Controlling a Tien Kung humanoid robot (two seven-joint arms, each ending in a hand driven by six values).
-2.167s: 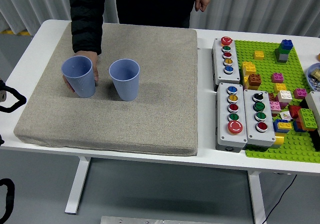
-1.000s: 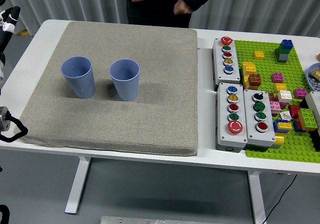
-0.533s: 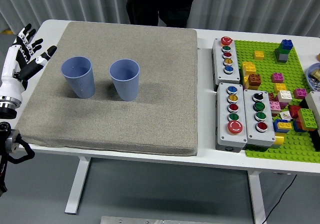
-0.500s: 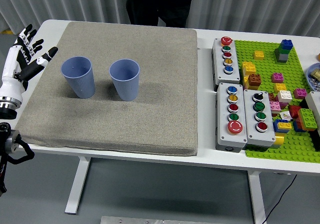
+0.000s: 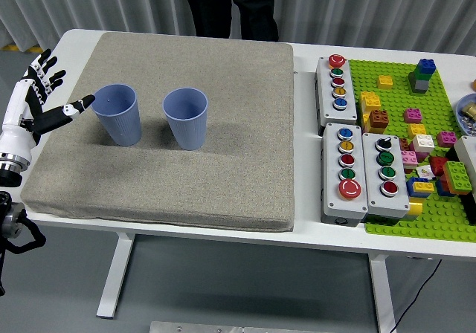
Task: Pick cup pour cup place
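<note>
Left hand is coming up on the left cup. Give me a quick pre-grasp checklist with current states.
1. Left hand open, holding nothing: ok, fingers spread.
2. Left cup upright on the mat: ok.
3. Hand around the cup: not ok, thumb tip only near its rim, fingers off to the left.
4. Right cup upright, gap between the cups: ok.
5. Person's hands clear of the cups: ok, only the person's legs show at the far edge.
6. Contents of the left cup: cannot tell.
</note>
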